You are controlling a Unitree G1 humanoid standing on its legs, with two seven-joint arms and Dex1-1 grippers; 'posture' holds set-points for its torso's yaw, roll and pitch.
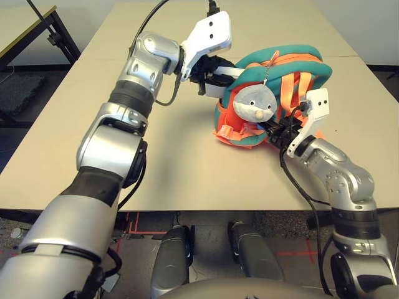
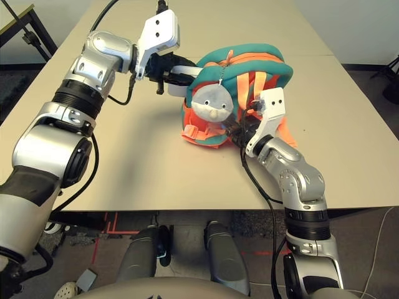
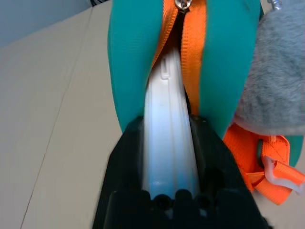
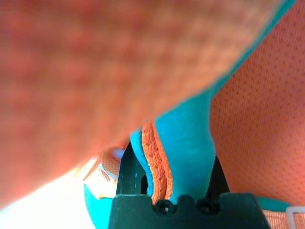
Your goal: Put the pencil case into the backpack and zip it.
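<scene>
Left gripper (image 3: 169, 157) holds the pencil case (image 3: 170, 138) edge-on between our two black fingers, clamped on its flat faces. Our left wrist view shows what the head views barely reveal: the white case's far end sits inside the open zipper mouth of the backpack (image 1: 274, 68), with orange zipper tape on both sides of it and the metal zipper pull (image 3: 181, 4) just above. From the head views we only see a short white strip of the case between the gripper and the teal fabric.

Our right gripper (image 4: 167, 191) is pressed low against the backpack's near side. Its wrist view shows the fingers closed on a fold of teal fabric edged with orange; the head views hide this behind the plush charm and the black gripper itself.

From the head views we see the backpack lying on the beige table (image 1: 187, 168), bulging upward, orange straps (image 1: 304, 84) across its top. A grey-and-white plush charm (image 1: 254, 103) hangs on a thin chain against its front, facing us, between our two grippers.
</scene>
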